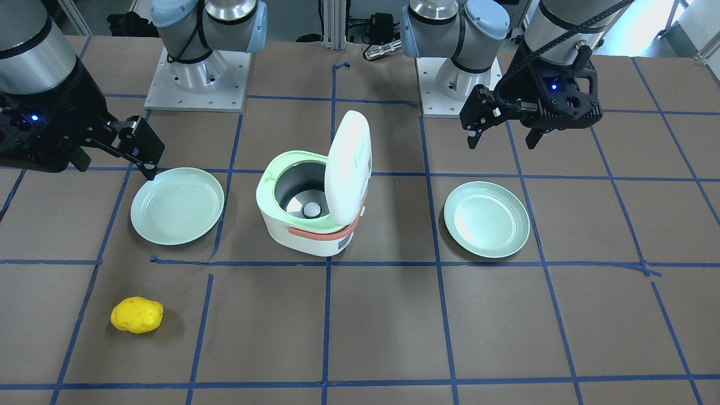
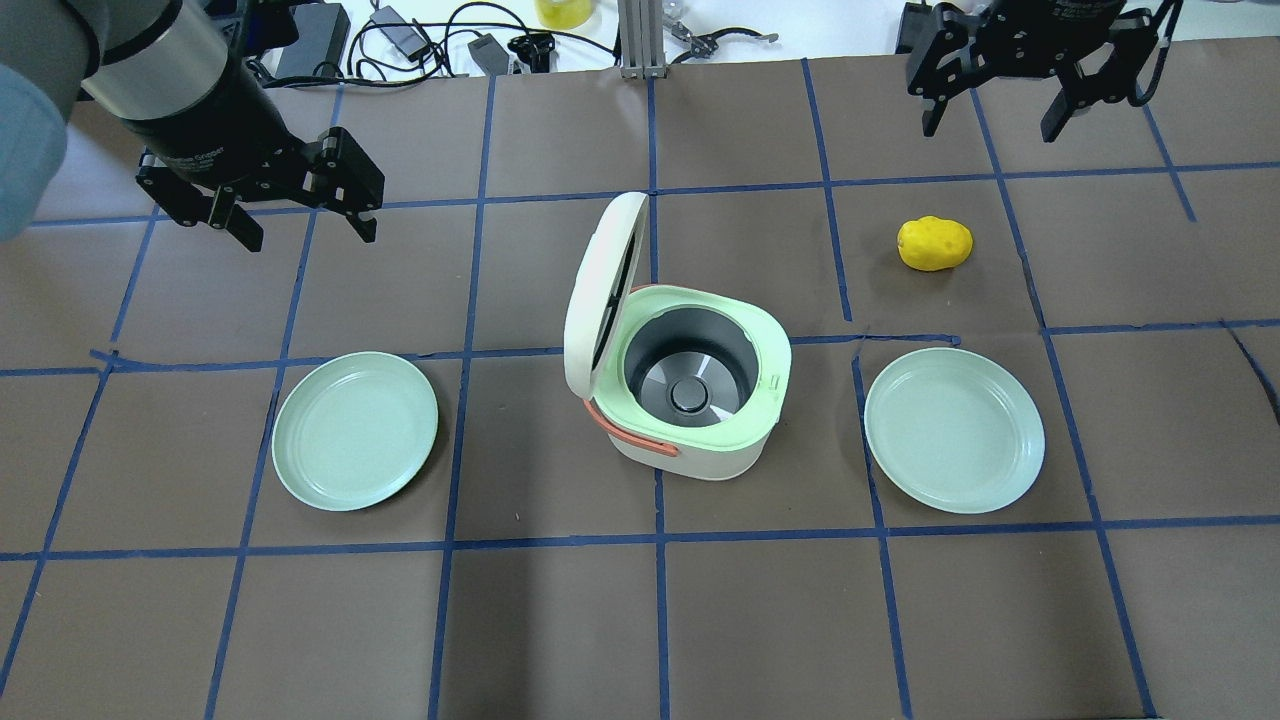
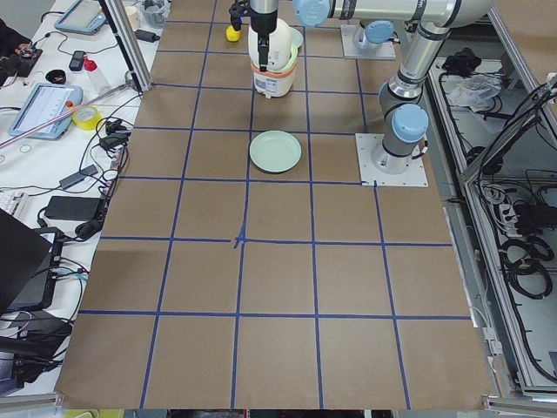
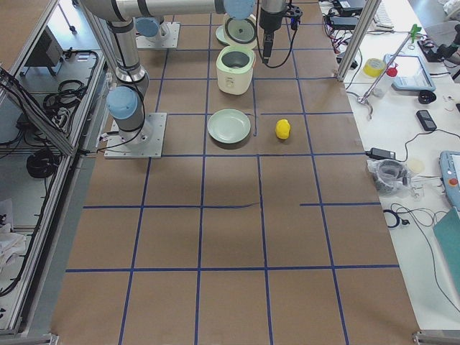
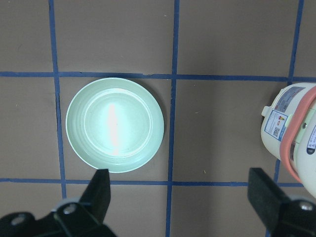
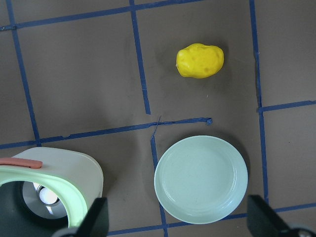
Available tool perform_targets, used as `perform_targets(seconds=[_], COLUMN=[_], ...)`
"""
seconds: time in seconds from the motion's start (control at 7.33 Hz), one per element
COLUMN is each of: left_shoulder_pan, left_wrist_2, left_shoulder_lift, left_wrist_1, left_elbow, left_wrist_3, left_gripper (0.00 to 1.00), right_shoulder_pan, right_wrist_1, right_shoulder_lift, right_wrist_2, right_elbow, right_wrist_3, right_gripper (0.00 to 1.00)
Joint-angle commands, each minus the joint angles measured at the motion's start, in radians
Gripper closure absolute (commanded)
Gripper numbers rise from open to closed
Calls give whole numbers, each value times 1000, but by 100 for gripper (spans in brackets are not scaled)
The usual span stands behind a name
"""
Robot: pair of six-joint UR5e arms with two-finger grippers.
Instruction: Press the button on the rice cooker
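The white rice cooker (image 2: 700,445) stands mid-table with its lid (image 2: 603,290) swung up and open, so the grey inner pot (image 2: 688,375) shows; it also shows in the front view (image 1: 306,225). I cannot make out the button on the raised lid. My left gripper (image 2: 305,228) is open and empty, hovering well to the cooker's left and farther out. My right gripper (image 2: 990,125) is open and empty, high at the far right. The left wrist view shows the cooker's side (image 5: 291,133) at the right edge. The right wrist view shows its rim (image 6: 74,197) at the lower left.
One mint-green plate (image 2: 355,430) lies left of the cooker, another (image 2: 954,430) right of it. A yellow potato-like toy (image 2: 934,243) lies beyond the right plate. Cables and gear sit past the table's far edge (image 2: 420,40).
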Motion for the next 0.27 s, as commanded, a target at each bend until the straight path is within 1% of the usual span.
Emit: perform_targets(seconds=[0.0,0.14], left_shoulder_pan=[0,0], left_wrist_2=[0,0], left_shoulder_lift=[0,0], left_wrist_1=[0,0], left_elbow=[-1,-1], left_wrist_3=[0,0], left_gripper=[0,0], right_shoulder_pan=[1,1], right_wrist_1=[3,4], right_shoulder_lift=[-1,-1], right_wrist_2=[-1,-3], right_elbow=[0,2], right_wrist_3=[3,1], right_gripper=[0,0])
